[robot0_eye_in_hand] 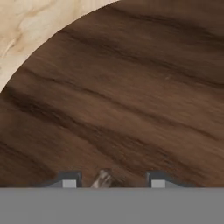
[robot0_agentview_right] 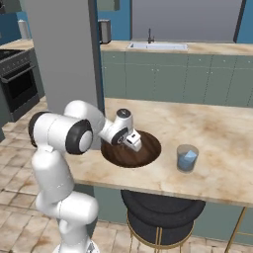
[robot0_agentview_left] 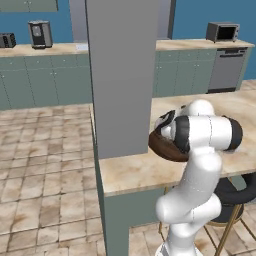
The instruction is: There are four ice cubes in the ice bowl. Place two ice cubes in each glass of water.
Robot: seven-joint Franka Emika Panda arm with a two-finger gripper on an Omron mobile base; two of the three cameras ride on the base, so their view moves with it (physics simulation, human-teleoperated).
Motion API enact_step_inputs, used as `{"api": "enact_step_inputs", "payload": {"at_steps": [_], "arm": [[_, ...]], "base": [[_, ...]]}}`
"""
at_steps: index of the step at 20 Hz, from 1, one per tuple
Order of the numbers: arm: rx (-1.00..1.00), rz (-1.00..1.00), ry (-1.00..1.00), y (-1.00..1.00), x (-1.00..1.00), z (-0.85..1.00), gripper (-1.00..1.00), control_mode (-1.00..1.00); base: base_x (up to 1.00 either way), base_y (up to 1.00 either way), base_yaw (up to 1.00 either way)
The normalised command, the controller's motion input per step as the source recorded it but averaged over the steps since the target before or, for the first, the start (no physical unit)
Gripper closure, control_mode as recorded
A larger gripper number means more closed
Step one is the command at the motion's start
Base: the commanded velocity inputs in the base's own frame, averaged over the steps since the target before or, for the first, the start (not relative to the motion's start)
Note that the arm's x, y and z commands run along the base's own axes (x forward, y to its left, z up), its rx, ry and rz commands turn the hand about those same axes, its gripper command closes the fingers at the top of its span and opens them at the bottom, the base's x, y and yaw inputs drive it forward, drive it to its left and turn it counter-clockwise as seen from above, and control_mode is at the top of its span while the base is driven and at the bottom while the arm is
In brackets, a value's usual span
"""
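- Our gripper (robot0_eye_in_hand: 109,183) dips into the wide, dark brown wooden ice bowl (robot0_eye_in_hand: 131,109), fingers (robot0_eye_in_hand: 69,183) partly closed around a small pale object; we cannot tell whether it is gripped.
- The clear water glass (robot0_agentview_right: 188,157) waits well beyond the fingers.

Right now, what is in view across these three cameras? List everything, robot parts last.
ice bowl: one, dark brown wood, on the island counter under the hand
glass of water: one seen, clear with bluish water, right of the bowl
island counter: one, beige marble
pillar: one, grey, at the island's end
stools: two, one with a black seat under the counter, the other showing only gold legs at the right edge
sink: one, back counter
microwave: one, silver, far counter
oven: one, black, left wall
gripper: one, white, down inside the bowl, jaws partly apart
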Motion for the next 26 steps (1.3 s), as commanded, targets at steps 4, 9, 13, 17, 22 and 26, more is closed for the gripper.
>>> {"api": "enact_step_inputs", "payload": {"at_steps": [4, 9, 13, 17, 22, 26], "arm": [[0.0, 0.0, 0.0, 0.19, -0.33, 1.0, 1.0, -1.0], [-0.01, 0.0, 0.03, 0.19, -0.36, 0.97, 1.0, -1.0], [-0.04, 0.0, 0.0, 0.11, -0.76, 0.46, 1.0, -1.0], [-0.01, 0.0, -0.2, 0.0, -0.62, 0.03, 1.0, -1.0], [0.0, 0.0, -0.03, 0.0, -0.05, 0.0, 1.0, -1.0], [0.0, 0.01, -0.11, 0.0, -0.62, 0.0, 1.0, -1.0]], "base": [[0.0, 0.0, 0.0], [0.0, 0.0, 0.0], [0.0, 0.0, 0.0], [0.0, 0.0, 0.0], [0.0, 0.0, 0.0], [0.0, 0.0, 0.0]]}}
